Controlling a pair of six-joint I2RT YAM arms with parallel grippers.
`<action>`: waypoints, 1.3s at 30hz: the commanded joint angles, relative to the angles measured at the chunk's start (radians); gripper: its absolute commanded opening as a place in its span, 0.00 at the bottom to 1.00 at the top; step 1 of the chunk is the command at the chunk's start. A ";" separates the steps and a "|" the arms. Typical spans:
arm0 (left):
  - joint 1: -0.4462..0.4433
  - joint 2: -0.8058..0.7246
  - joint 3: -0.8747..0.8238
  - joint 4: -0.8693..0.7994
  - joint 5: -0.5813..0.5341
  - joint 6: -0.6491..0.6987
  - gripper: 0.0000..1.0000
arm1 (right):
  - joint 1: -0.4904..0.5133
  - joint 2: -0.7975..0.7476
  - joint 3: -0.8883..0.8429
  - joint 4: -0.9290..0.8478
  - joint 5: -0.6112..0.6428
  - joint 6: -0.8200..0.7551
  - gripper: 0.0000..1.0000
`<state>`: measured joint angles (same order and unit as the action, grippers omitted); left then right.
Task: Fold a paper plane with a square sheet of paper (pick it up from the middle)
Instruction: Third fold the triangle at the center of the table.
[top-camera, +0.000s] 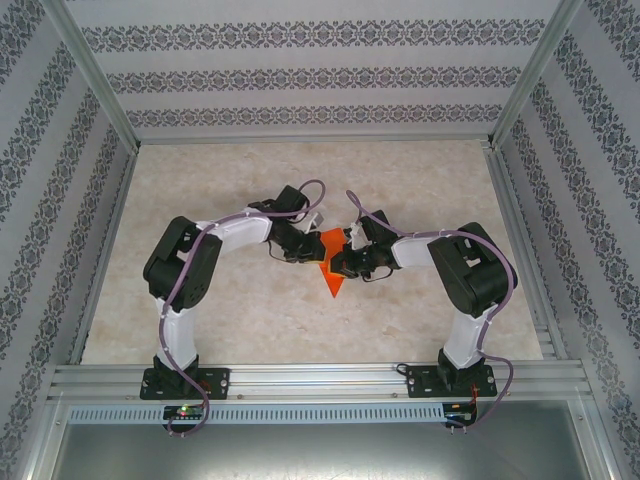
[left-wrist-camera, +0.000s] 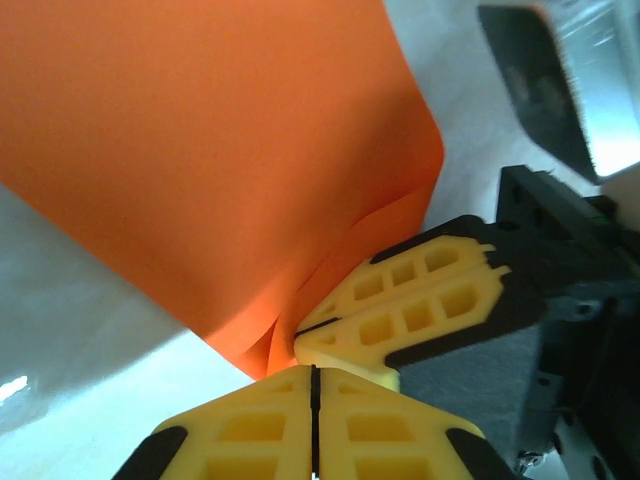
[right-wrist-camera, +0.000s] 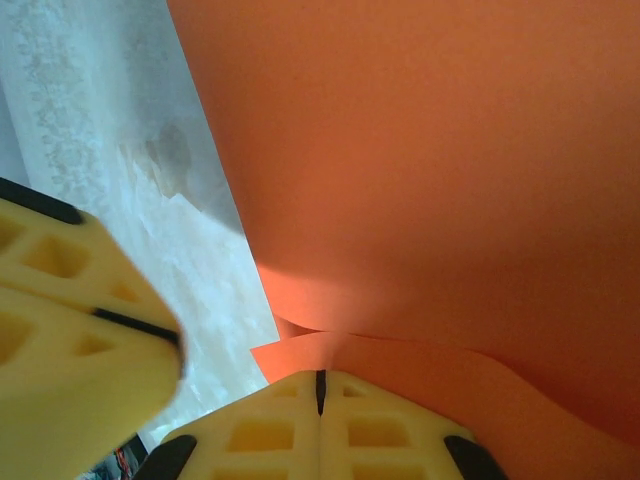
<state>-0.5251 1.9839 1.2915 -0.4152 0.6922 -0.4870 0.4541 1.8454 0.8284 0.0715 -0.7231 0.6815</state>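
Note:
The orange paper plane (top-camera: 333, 280), the square sheet folded into a pointed dart, lies mid-table with its tip toward the arm bases. Both grippers meet over its far half. My right gripper (top-camera: 341, 262) comes in from the right. Its jaws (right-wrist-camera: 320, 378) are shut with a fold of the paper (right-wrist-camera: 430, 160) running into their tip. My left gripper (top-camera: 306, 251) comes in from the left, its jaws (left-wrist-camera: 313, 372) almost shut and still closing. The paper's (left-wrist-camera: 210, 150) lower corner lies just beside its tip. I cannot tell whether any paper is pinched there. The right gripper's fingers (left-wrist-camera: 420, 300) almost touch that tip.
The beige table (top-camera: 200, 200) is boxed in by patterned walls (top-camera: 40, 200) and aluminium posts (top-camera: 95, 75). A metal rail (top-camera: 320, 377) at the near edge carries both arm bases. Both elbows rise over the table's near half.

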 joint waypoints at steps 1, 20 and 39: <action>-0.020 0.027 -0.009 0.031 0.025 -0.007 0.09 | 0.001 0.001 -0.024 -0.044 0.010 -0.016 0.00; -0.033 0.103 0.006 -0.025 -0.046 0.054 0.06 | 0.003 -0.016 -0.022 -0.039 -0.009 -0.016 0.00; -0.033 0.173 0.037 -0.133 -0.184 0.140 0.06 | 0.004 -0.127 -0.046 -0.071 0.034 -0.010 0.00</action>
<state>-0.5499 2.0781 1.3487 -0.4824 0.6731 -0.3897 0.4541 1.7416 0.7925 0.0429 -0.7189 0.6838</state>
